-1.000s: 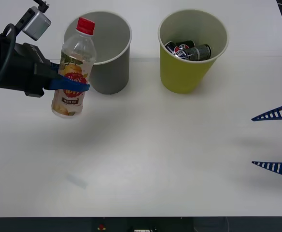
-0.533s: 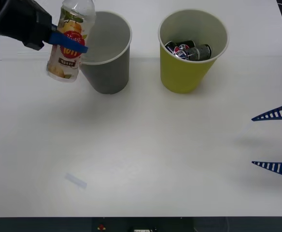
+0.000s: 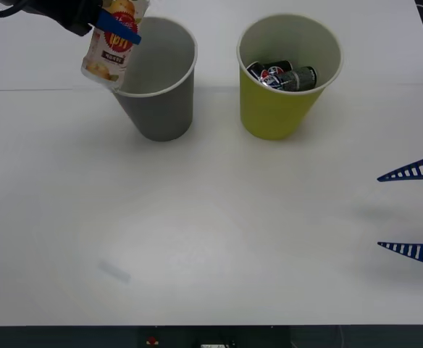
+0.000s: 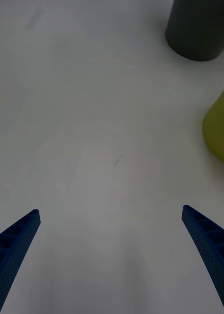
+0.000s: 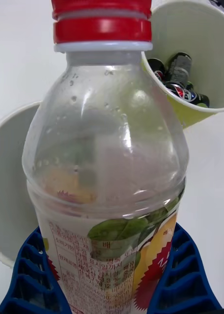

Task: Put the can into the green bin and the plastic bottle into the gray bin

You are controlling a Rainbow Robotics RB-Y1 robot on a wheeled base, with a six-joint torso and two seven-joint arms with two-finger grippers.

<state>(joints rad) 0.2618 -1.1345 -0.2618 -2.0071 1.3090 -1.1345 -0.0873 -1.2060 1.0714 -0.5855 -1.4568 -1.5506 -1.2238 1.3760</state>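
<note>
My left gripper (image 3: 117, 25) is shut on the plastic bottle (image 3: 111, 45), held in the air at the top left, over the left rim of the gray bin (image 3: 161, 105). The left wrist view shows the plastic bottle (image 5: 109, 162) close up, red cap up, between my blue fingers (image 5: 31, 274), with the gray bin (image 5: 11, 191) behind it. The green bin (image 3: 280, 109) stands to the right of the gray one, and dark cans (image 3: 284, 75) lie inside it. At the right edge, low over the table, my right gripper (image 3: 414, 212) hangs open.
The white table (image 3: 219, 232) stretches wide in front of both bins. A faint strip of tape (image 3: 114, 271) lies near the front left. In the right wrist view the gray bin (image 4: 198, 29) and the green bin (image 4: 219, 130) stand beyond my open fingers.
My left gripper has lifted the plastic bottle up and slightly right, from beside the gray bin to above its left rim. The right arm has stayed still.
</note>
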